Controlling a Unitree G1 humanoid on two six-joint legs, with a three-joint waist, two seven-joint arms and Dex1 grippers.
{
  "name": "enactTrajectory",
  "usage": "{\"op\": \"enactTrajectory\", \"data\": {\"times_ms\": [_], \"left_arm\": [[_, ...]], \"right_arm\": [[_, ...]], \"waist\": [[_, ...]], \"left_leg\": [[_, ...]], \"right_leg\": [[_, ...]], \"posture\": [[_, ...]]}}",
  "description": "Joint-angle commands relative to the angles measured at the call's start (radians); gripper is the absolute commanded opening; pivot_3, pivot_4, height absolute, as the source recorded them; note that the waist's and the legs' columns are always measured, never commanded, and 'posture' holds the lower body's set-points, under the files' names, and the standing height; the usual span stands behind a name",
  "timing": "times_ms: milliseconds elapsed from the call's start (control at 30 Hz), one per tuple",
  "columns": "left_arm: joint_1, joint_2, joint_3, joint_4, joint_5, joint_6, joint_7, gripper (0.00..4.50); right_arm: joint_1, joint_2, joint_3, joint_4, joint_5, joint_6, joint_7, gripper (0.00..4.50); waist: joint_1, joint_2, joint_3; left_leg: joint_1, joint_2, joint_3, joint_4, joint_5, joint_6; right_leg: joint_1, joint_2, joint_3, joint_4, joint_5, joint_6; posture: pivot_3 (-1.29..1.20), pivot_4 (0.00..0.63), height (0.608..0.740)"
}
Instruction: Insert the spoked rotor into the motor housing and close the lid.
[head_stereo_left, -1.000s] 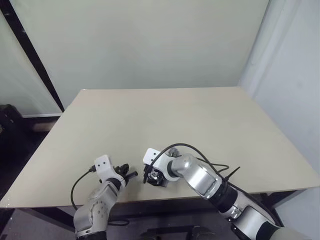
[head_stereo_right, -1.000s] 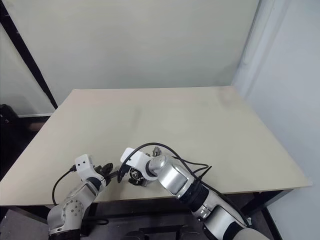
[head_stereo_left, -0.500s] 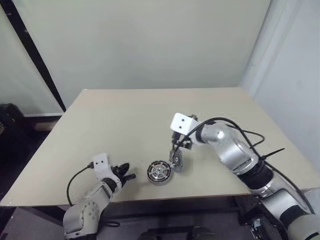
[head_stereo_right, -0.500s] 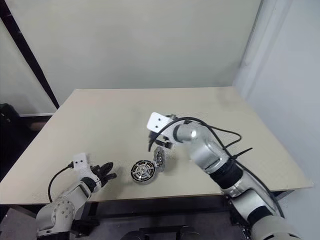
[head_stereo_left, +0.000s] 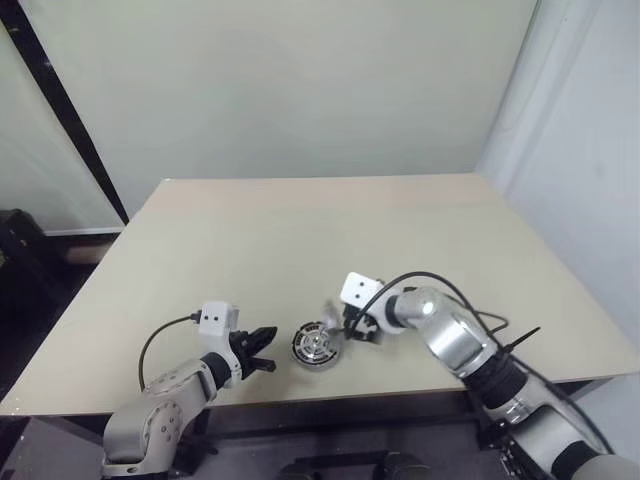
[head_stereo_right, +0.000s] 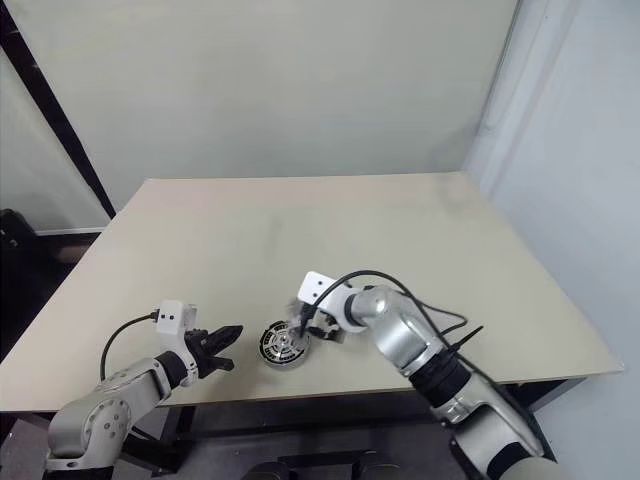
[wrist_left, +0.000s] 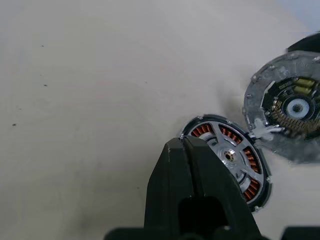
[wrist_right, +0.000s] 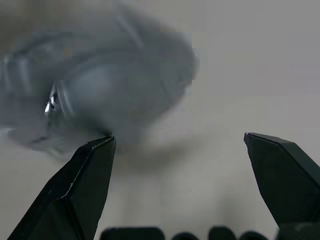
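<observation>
The motor housing (head_stereo_left: 300, 346) lies near the table's front edge. The dark spoked rotor (wrist_left: 229, 156) with its silvery hub sits in it, and copper windings show between the spokes. A round silver lid (wrist_left: 292, 112) with a circuit board inside stands tilted at the housing's right edge and is blurred in the right wrist view. My left gripper (head_stereo_left: 262, 362) is shut and empty, and it points at the housing from just to its left. My right gripper (wrist_right: 180, 137) is open right behind the lid, with nothing between its fingers.
The beige table (head_stereo_left: 330, 230) stretches far back to a pale wall. Its front edge (head_stereo_left: 300, 392) runs just below the housing and both arms. A black cable (head_stereo_left: 165, 335) loops off the left wrist.
My right gripper had been standing the lid on edge farther back and to the right. It has since dropped down and in toward the housing, and the lid now tips. My left gripper rose and turned toward the housing.
</observation>
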Motion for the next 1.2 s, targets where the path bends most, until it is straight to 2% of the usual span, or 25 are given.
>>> {"op": "enactTrajectory", "data": {"times_ms": [33,200,400,633,800,1200], "left_arm": [[-0.023,0.018,0.004,-0.053,-0.010,0.005,-0.004,0.00],[-0.021,0.029,0.004,-0.073,-0.006,0.019,0.004,0.00],[-0.006,0.040,0.010,-0.094,-0.003,0.030,0.013,0.00],[-0.004,0.043,0.006,-0.095,0.000,0.030,0.017,0.00],[-0.009,0.051,0.005,-0.087,0.006,0.024,0.010,0.00],[-0.012,0.093,0.002,-0.070,0.011,0.023,-0.033,0.00]], "right_arm": [[0.007,0.058,-0.036,-0.001,0.022,-0.032,-0.051,4.48],[0.026,0.116,-0.020,0.087,0.016,-0.093,-0.085,4.48],[0.026,0.127,-0.040,0.158,0.027,-0.145,-0.075,4.48],[0.017,0.142,-0.154,0.243,0.165,-0.227,0.028,4.48],[0.010,0.121,-0.179,0.248,0.223,-0.270,0.129,4.48],[-0.001,0.147,-0.151,0.397,0.197,-0.388,0.170,4.48]], "waist": [[0.000,0.000,0.000],[0.000,0.000,0.000],[0.000,0.000,0.000],[0.000,0.000,0.000],[0.000,0.000,0.000],[0.000,0.000,0.000]], "left_leg": [[0.000,0.000,0.000,0.000,0.000,0.000],[0.000,0.000,0.000,0.001,0.000,0.000],[0.000,0.000,0.000,0.000,0.000,0.000],[0.001,0.000,0.000,0.001,0.000,0.000],[0.001,-0.001,0.000,0.001,0.000,0.000],[0.001,0.000,0.000,0.001,0.000,0.000]], "right_leg": [[0.000,0.000,0.000,0.000,0.000,0.000],[0.001,-0.001,0.000,0.000,0.000,0.000],[0.000,-0.001,0.000,0.000,0.000,0.000],[0.001,0.000,0.000,0.001,0.000,0.000],[0.001,0.000,0.000,0.001,0.000,0.000],[0.001,0.000,0.000,0.001,0.000,0.000]], "posture": [[0.00,0.000,0.740],[0.00,0.000,0.740],[0.00,0.000,0.740],[0.00,0.000,0.740],[0.00,0.000,0.740],[0.00,0.000,0.740]]}}
